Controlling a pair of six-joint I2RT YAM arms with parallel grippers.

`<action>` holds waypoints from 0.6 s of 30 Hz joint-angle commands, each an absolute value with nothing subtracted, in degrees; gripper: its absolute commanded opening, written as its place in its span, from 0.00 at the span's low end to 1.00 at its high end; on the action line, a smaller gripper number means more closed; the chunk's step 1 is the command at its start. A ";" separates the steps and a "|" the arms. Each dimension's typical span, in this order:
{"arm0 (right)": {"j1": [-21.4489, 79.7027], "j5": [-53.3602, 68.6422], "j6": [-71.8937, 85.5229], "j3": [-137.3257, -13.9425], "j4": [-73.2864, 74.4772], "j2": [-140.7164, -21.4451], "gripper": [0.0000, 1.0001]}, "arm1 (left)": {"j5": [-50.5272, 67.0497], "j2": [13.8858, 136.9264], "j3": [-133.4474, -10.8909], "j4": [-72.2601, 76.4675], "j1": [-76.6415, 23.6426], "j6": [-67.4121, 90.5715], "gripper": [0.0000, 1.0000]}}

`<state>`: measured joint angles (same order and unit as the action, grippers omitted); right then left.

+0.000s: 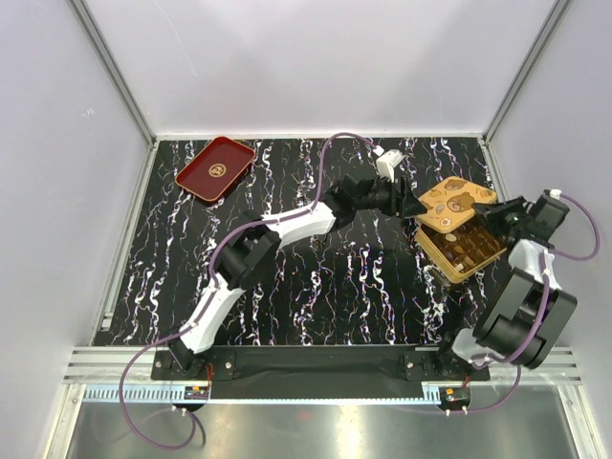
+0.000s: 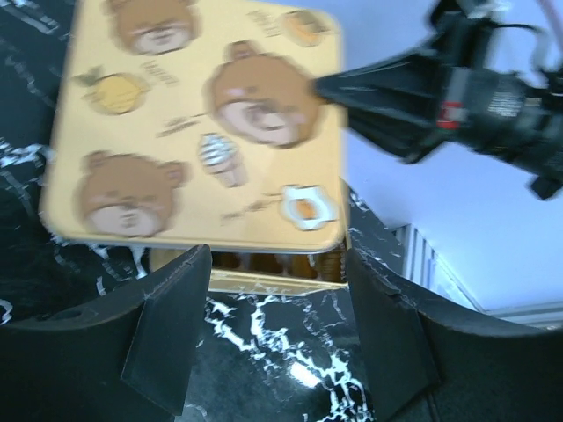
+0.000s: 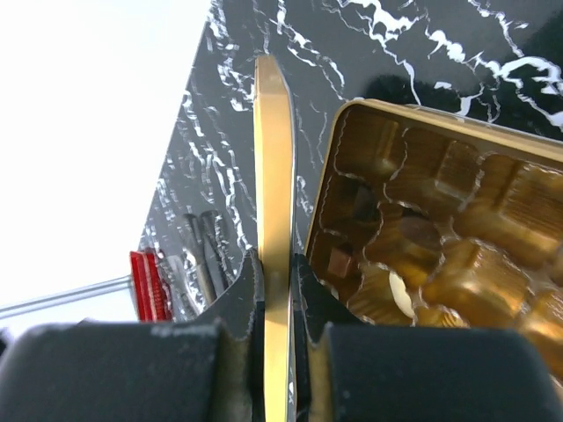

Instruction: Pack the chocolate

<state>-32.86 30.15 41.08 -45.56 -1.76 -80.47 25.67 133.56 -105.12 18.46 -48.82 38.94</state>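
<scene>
The chocolate pieces, brown, dark and cream, lie in the compartments of the open gold box, which stands at the right of the table. My right gripper is shut on the edge of the yellow bear-print lid and holds it tilted over the box's far part. In the right wrist view the lid is seen edge-on. My left gripper is open and empty, its fingers just short of the lid's near edge. In the top view it is left of the lid.
A red tray lies at the far left of the black marble table. The right gripper's tip shows against the lid in the left wrist view. White walls close in the table on three sides.
</scene>
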 commanded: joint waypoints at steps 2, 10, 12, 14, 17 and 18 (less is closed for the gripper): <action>-37.61 37.79 39.29 -43.60 0.95 -74.36 0.00 | 22.77 133.67 -108.18 16.27 -47.99 35.51 0.68; -43.14 41.22 33.67 -42.10 10.54 -70.05 0.00 | 25.58 142.82 -116.11 17.22 -46.67 39.46 0.68; -43.94 42.88 32.79 -41.75 10.99 -69.96 0.00 | 24.96 142.99 -115.67 18.80 -46.76 39.99 0.69; -45.17 43.33 31.73 -41.13 11.77 -69.96 0.00 | 24.79 143.96 -117.59 18.55 -46.67 40.52 0.70; -46.84 43.60 31.46 -40.08 12.74 -69.87 0.00 | 25.66 146.77 -121.02 17.75 -46.67 41.65 0.69; -47.02 42.72 31.38 -39.90 13.18 -69.87 0.00 | 25.75 147.91 -121.46 18.19 -46.76 42.27 0.70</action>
<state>-45.87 41.15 33.34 -40.42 11.86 -71.42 25.06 146.39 -117.30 13.82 -46.72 40.60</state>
